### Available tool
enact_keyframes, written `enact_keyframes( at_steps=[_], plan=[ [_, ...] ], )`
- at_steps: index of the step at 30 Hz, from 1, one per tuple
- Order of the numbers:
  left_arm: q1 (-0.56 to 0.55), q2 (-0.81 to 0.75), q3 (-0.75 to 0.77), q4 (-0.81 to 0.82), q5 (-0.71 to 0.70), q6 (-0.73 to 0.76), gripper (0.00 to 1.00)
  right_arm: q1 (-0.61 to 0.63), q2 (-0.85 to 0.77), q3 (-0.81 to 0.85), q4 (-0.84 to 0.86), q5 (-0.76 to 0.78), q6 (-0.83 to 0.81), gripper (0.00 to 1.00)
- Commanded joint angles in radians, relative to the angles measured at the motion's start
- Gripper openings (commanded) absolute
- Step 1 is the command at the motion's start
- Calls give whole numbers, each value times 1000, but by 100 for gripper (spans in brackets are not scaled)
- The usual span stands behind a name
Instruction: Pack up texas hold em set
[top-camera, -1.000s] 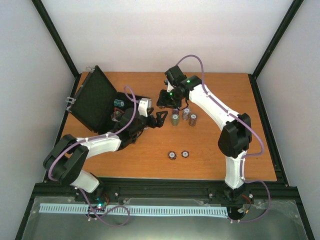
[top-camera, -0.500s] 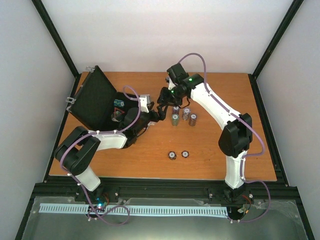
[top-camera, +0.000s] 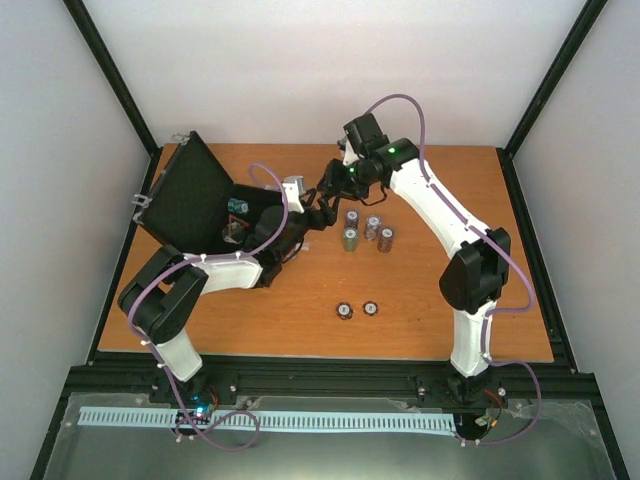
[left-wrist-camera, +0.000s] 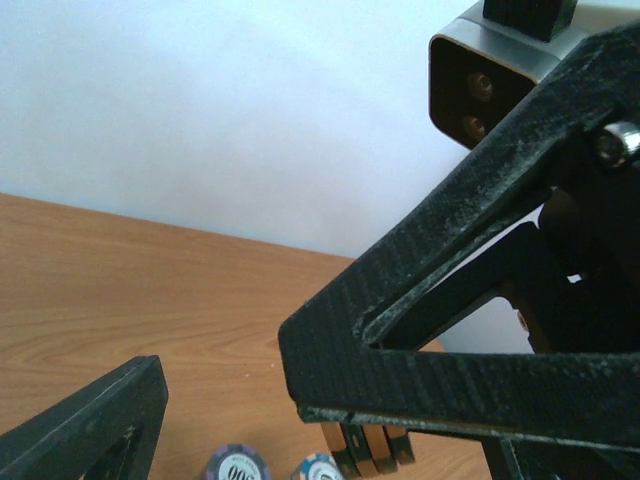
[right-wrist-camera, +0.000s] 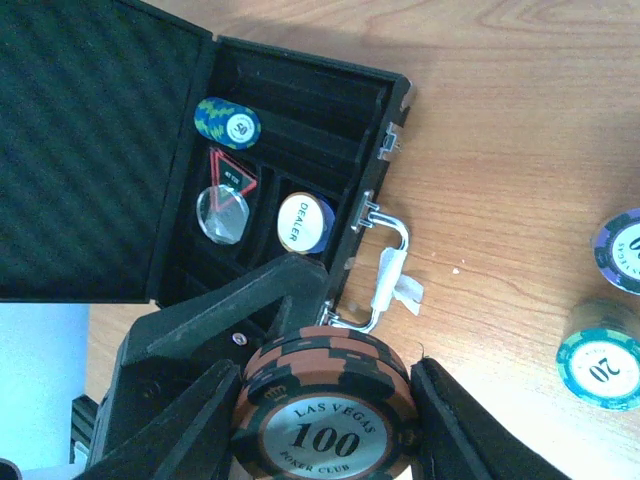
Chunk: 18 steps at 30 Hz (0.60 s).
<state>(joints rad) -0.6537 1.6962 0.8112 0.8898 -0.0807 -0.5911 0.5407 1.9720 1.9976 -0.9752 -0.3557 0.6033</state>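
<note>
From above, the black case (top-camera: 185, 205) stands open at the far left of the table (top-camera: 440, 320), lid tilted up leftward. Both grippers meet beside it.

Left wrist: the left gripper (top-camera: 317, 216) is open, one finger (left-wrist-camera: 90, 430) far aside.

The right wrist shows the right gripper (right-wrist-camera: 325, 425) clamped on a brown 100 stack (right-wrist-camera: 325, 395), its face toward the camera. The tray holds a blue stack (right-wrist-camera: 228, 122), a triangular token (right-wrist-camera: 232, 172) and a DEALER disc (right-wrist-camera: 303, 222).

Tight at upper centre of the overhead view: left gripper (top-camera: 318, 215), jaws spread, and right gripper (top-camera: 328, 193), clamped on a brown chip stack (right-wrist-camera: 325, 400), close together just right of the open case (top-camera: 185, 200). Hemmed in below right by four chip stacks (top-camera: 372, 228). Bare table (top-camera: 480, 180) at upper right and across the lower centre, save two poker chips (top-camera: 344, 311) there.
</note>
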Motion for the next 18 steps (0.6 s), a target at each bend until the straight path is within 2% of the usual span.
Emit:
enact_keyframes(
  at_steps=[1, 10, 12, 16, 18],
  plan=[
    [7, 7, 88, 124, -39, -9, 84, 1, -35, 22, -70, -67, 4, 3],
    [43, -1, 134, 130, 10, 33, 74, -4, -71, -7, -79, -104, -3, 3],
    [55, 0, 148, 129, 48, 48, 63, -4, -82, -19, -80, -107, -6, 3],
    [70, 1, 178, 113, 123, 72, 30, -7, -101, -44, -80, -112, -10, 3],
    [75, 4, 190, 94, 149, 84, 27, -8, -109, -54, -79, -112, -11, 3]
  ],
)
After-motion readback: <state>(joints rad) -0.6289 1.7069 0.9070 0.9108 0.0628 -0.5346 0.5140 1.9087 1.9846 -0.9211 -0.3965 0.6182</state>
